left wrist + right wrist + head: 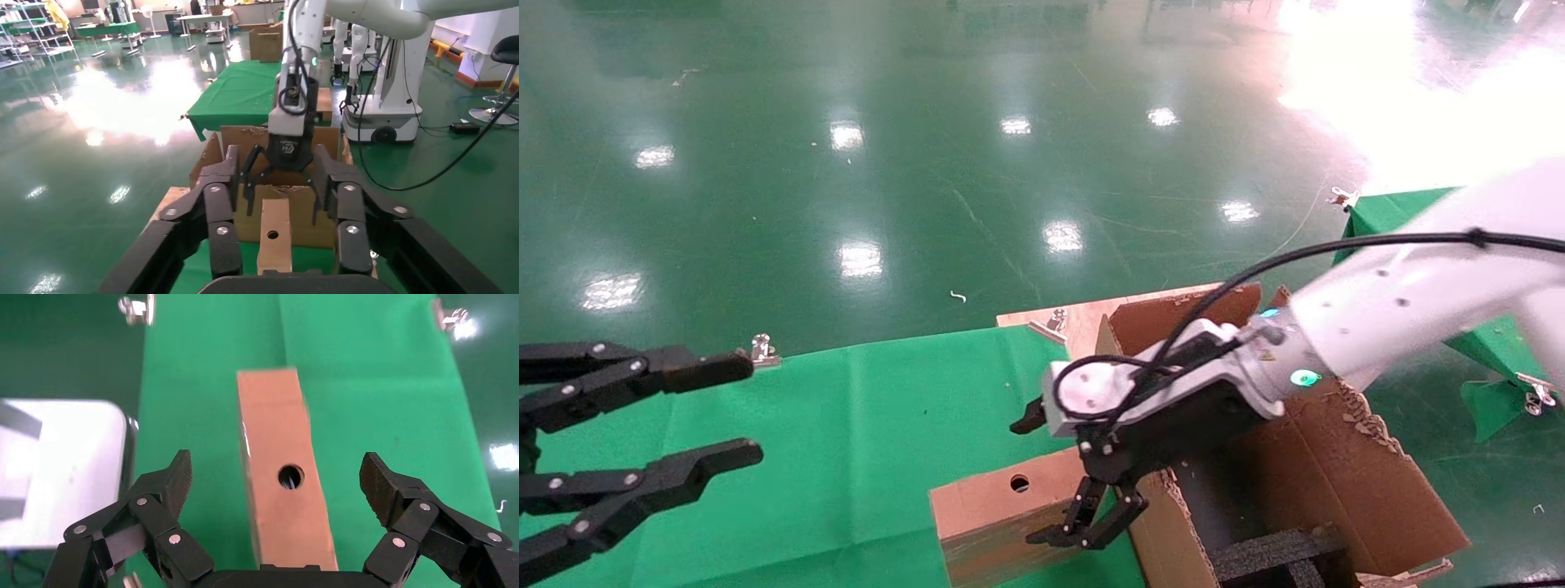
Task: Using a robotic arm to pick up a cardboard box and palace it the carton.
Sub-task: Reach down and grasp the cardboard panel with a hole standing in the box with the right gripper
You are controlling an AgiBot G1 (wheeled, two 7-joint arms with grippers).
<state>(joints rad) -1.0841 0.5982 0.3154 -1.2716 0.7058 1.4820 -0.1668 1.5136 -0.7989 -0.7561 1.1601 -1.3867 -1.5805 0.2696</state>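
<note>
One small box [997, 510] is lying on the green cloth [846, 441], its long top face showing a round hole [1019, 483] and its shiny side facing the robot. It is sitting just beside the carton [1344, 482], close to that carton's near wall. The right wrist view is looking straight down on the box [281, 478], with the hole [291, 476] lying between the two black fingers [162, 502].

White and glossy, the right arm [1418, 294] is reaching in from the right over the carton, a teal ring [1305, 377] glowing at its wrist. Its gripper [1087, 531] is hanging just above the box's end nearest the carton, fingers spread wide apart, one to each long side, touching nothing as far as can be seen.

Black foam [1279, 555] is showing inside the carton, and its flaps are ragged at the edges. The left wrist view is showing the carton [275, 147] behind the box [273, 236], with the right gripper [284, 190] hanging in front of it.

Off to the left, the left gripper [740, 408] is hovering over the cloth, well apart from the box, fingers apart and holding nothing. Metal clips [762, 349] are pinning the cloth at the table edge.
</note>
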